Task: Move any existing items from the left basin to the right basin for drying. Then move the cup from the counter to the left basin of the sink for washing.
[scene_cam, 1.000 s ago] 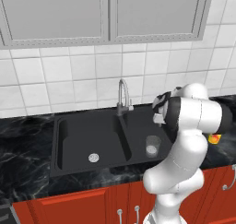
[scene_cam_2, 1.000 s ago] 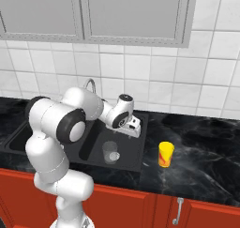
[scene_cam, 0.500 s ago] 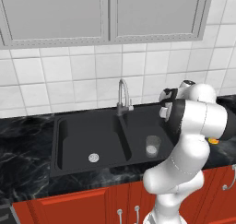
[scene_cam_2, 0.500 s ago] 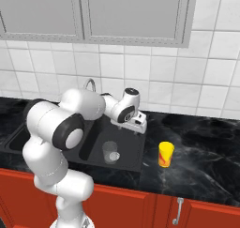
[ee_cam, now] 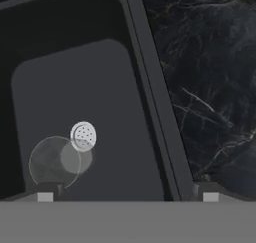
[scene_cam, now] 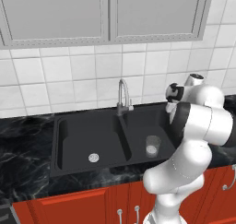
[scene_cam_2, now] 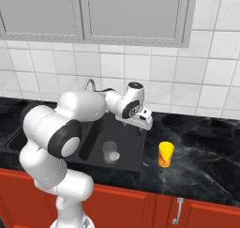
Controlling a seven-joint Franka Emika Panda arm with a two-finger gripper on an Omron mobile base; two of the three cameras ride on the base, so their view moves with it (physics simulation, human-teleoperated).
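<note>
- Clear tumbler [scene_cam_2: 110, 152] stands upright in right basin [scene_cam_2: 133, 145], beside its drain [ee_cam: 83, 136].
- Yellow cup [scene_cam_2: 165, 154] sits on counter [scene_cam_2: 206, 152], right of sink.
- Pincer [scene_cam_2: 142, 123] released, empty, above basin's right edge.

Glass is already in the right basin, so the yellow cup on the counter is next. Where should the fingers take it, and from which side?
Grip the yellow cup across its upper wall just below the rim, coming straight down from above. It stands upright on the counter, apart from the sink's edge, and tapers toward the base, so a lower hold might slip. The gripper is open and hangs over the sink's right edge.
</note>
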